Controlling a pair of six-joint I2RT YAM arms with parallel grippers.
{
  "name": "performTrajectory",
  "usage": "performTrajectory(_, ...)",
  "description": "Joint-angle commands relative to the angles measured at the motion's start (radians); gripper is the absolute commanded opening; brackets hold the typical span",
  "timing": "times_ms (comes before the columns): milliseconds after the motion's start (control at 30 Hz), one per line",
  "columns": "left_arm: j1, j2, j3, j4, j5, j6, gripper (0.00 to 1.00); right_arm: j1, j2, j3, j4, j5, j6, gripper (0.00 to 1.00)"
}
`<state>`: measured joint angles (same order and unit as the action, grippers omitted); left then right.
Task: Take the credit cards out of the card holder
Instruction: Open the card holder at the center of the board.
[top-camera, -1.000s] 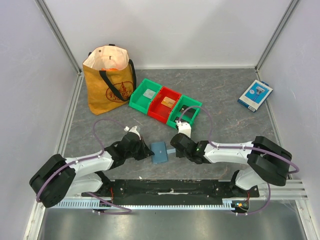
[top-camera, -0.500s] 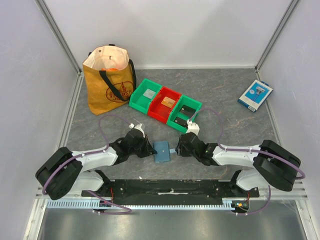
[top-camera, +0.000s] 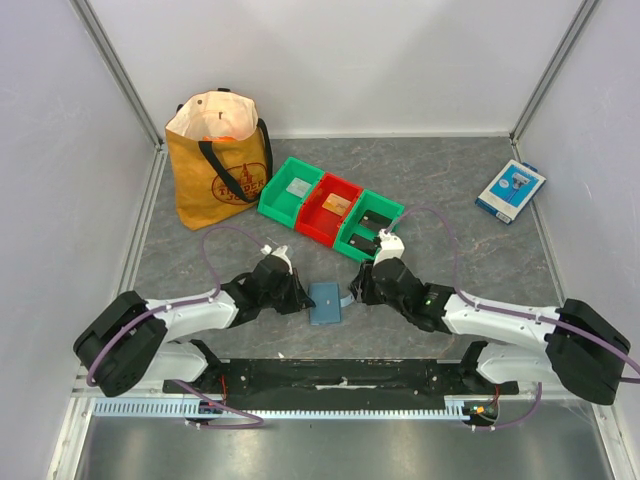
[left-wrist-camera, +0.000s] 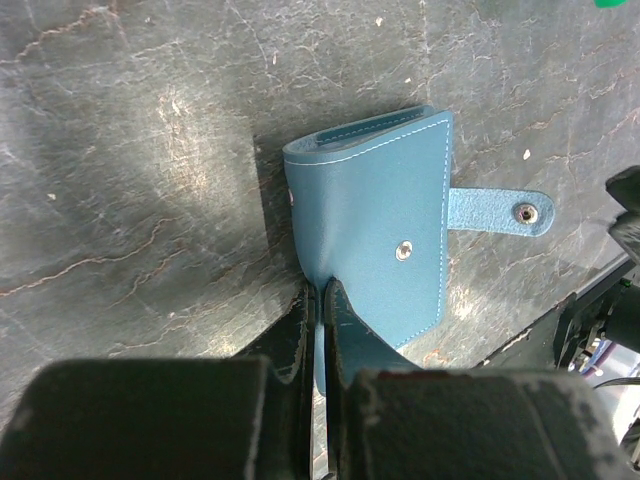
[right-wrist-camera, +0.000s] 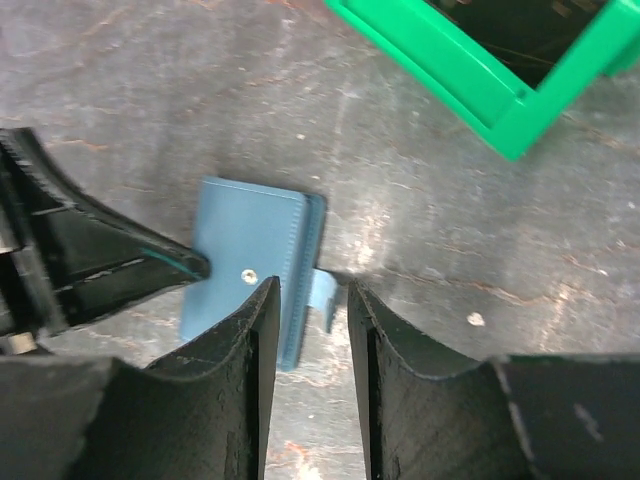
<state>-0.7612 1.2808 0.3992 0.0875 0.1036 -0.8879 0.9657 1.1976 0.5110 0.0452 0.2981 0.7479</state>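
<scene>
While folded, card holder (left-wrist-camera: 380, 230) dusty blue, snap tab (left-wrist-camera: 497, 210) unfastened.

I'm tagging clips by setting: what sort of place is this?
Probably a lab robot cell: plain white wall panels between aluminium posts, left arm and right arm bolted to a base rail, and staged props like the card holder and coloured bins.

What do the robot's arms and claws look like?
The left arm and the right arm have smooth white shells with chunky black joints. A thin purple cable loops along each one. The left claw and the right claw each have two flat black fingers, a bit scuffed with pale scratches.
</scene>
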Motion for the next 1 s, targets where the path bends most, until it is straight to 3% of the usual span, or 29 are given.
performTrajectory(0, -0.012, 0.031, 0.016, -0.069, -0.053, 0.061, 0.02, -0.002, 0.002, 0.049, 0.08, -0.08, -0.045, 0.39)
performTrajectory(200, -0.016, 0.041, 0.023, -0.071, -0.058, 0.056, 0.02, -0.002, 0.082, 0.041, 0.18, -0.171, -0.038, 0.33)
performTrajectory(467, -0.018, 0.068, 0.041, -0.071, -0.067, 0.056, 0.02, -0.004, 0.125, -0.009, 0.145, -0.067, 0.004, 0.18)
performTrajectory(733, -0.018, 0.081, 0.085, -0.111, -0.085, 0.076, 0.05, -0.008, 0.169, -0.084, 0.174, -0.021, 0.042, 0.12)
performTrajectory(900, -0.035, 0.063, 0.108, -0.166, -0.134, 0.093, 0.17, -0.031, 0.186, -0.147, 0.248, -0.019, 0.067, 0.09)
performTrajectory(967, -0.059, 0.048, 0.128, -0.21, -0.171, 0.104, 0.32, -0.044, 0.192, -0.163, 0.269, -0.034, 0.074, 0.09)
